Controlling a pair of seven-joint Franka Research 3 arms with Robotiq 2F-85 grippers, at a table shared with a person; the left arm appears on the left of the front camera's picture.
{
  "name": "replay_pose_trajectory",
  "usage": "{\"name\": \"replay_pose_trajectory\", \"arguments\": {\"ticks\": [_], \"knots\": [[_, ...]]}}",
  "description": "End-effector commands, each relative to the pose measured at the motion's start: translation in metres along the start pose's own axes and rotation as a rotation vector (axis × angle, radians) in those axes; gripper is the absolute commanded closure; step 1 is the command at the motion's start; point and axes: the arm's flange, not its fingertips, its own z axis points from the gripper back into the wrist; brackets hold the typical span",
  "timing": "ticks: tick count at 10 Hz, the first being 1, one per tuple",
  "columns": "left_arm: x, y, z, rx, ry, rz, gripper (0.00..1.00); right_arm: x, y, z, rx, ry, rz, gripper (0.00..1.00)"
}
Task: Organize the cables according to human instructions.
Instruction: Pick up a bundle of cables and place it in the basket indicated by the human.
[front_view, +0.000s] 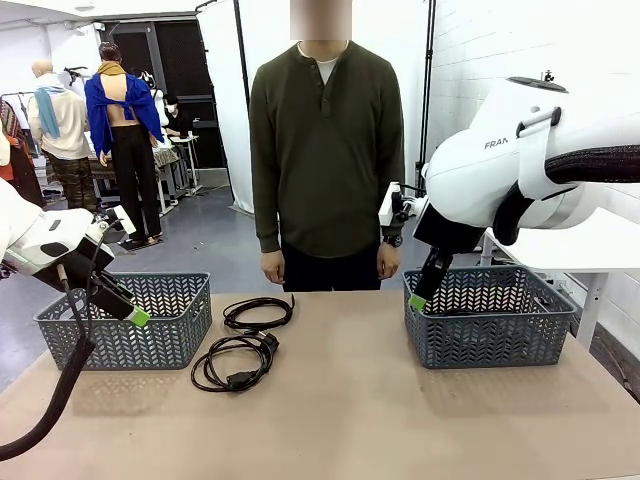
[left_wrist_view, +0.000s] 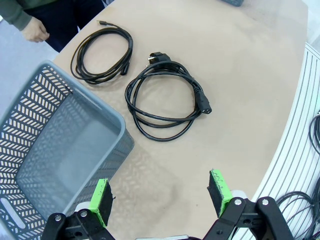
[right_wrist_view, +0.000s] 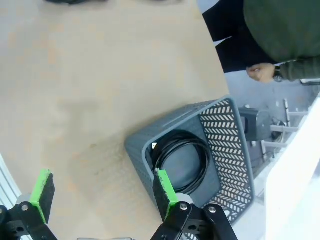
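White brick wall (front_view: 480, 60), grey floor (front_view: 205, 245), white hanging curtain (front_view: 222, 100), tan table (front_view: 350, 410).

Black cables (front_view: 240, 380), grey lattice baskets (front_view: 130, 340), tan table (front_view: 380, 420)

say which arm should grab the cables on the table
Left, likely: the left gripper is open, hanging by the left basket with both cables close ahead; the right gripper hangs at the right basket, farther away.

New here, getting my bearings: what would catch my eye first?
A thinner cable and a thicker cable lie looped on the table between the left basket and the right basket. A person in an olive shirt stands at the far edge. A third cable sits coiled in the right basket.
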Motion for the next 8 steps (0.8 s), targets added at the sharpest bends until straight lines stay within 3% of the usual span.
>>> {"name": "replay_pose_trajectory", "arguments": {"ticks": [1,8], "knots": [[-0.0015,0.0026,-0.0002,-0.011,-0.013,-0.001,0.0,0.0003,0.0004,-0.0002,-0.007,0.006,0.002,0.0],[-0.0015,0.0026,-0.0002,-0.011,-0.013,-0.001,0.0,0.0003,0.0004,-0.0002,-0.007,0.006,0.002,0.0]]}}
